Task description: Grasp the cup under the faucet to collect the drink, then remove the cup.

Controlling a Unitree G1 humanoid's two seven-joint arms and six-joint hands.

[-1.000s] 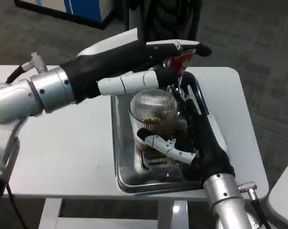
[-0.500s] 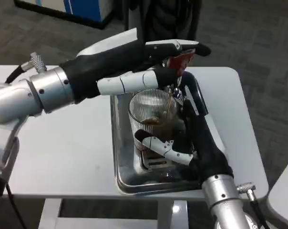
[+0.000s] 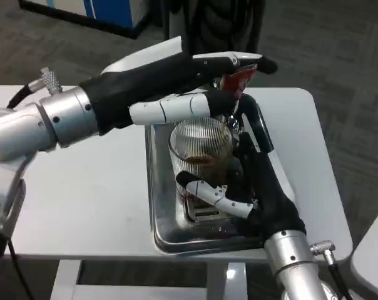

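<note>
A shiny steel drip tray (image 3: pixel 161 206) sits on the white table (image 3: pixel 82 194). My left hand (image 3: pixel 195 84) reaches over it onto the red tap lever (image 3: pixel 238 80); whether it grips is unclear. My right hand (image 3: pixel 242 181) wraps the ribbed clear glass cup (image 3: pixel 198 150), holding brown drink, under the faucet.

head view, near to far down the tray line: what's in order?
Right hand gripping the cup → ribbed clear glass cup holding brown drink, over the steel tray → left hand at the red faucet lever.
</note>
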